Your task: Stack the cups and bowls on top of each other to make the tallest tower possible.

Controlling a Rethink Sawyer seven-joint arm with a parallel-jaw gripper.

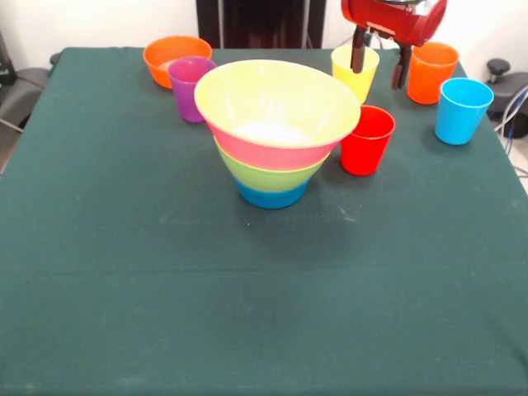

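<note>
Nearest to us on the green-covered worktop (pixel 247 313) stands the tower of nested glossy plastic bowls (pixel 276 132), blue at the base, then green, pink and a wide yellowish rim, empty inside as far as we see. We judge these pieces light, stiff and slippery, so each small tapered plastic cup is best taken by its rim: the red cup (pixel 367 140) is just beside the tower, and farther are the purple cup (pixel 190 87), light blue cup (pixel 463 110), yellow cup (pixel 355 73) and orange cup (pixel 431 73), with a separate orange bowl (pixel 172 58). At the far edge the gripper (pixel 379 66) hangs with fingers apart, holding nothing, between the yellow and orange cups.
</note>
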